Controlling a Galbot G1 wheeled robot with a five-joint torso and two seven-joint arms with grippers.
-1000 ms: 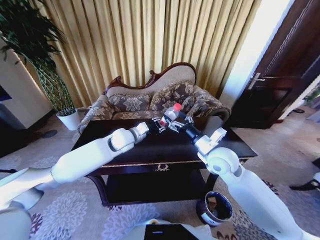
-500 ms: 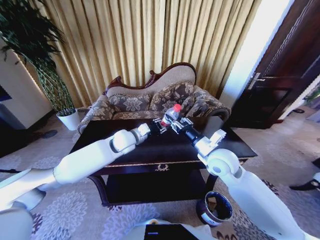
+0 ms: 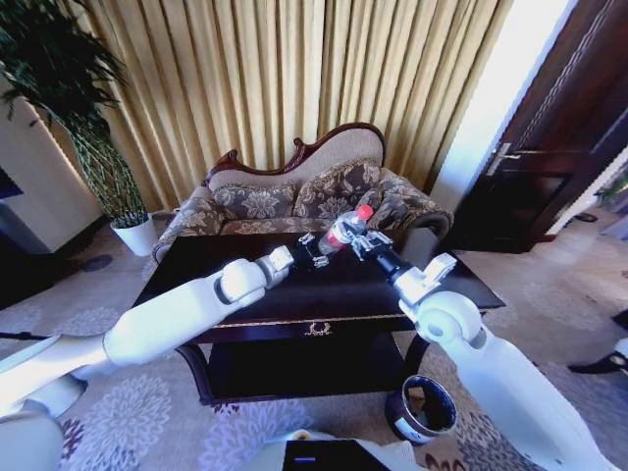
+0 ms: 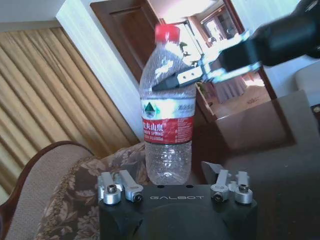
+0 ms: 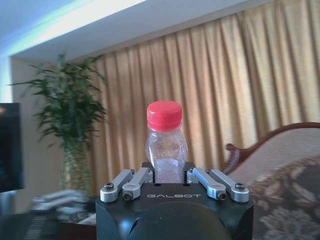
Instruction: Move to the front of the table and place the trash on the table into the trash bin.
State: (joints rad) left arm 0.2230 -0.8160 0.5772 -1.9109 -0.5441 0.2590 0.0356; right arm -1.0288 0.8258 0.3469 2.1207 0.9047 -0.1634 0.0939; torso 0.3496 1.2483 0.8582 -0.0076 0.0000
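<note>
Our right gripper [image 3: 355,238] has the bottle [image 3: 343,229] clamped and tilted above the table [image 3: 196,285]; our left gripper [image 3: 312,253] hangs released just beside it.

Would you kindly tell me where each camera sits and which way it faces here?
Head view: high, looking down over table and sofa; both arms show.
Left wrist view: behind the left gripper, facing the door.
Right wrist view: behind the right gripper, facing curtains.
All share the bottle.
</note>
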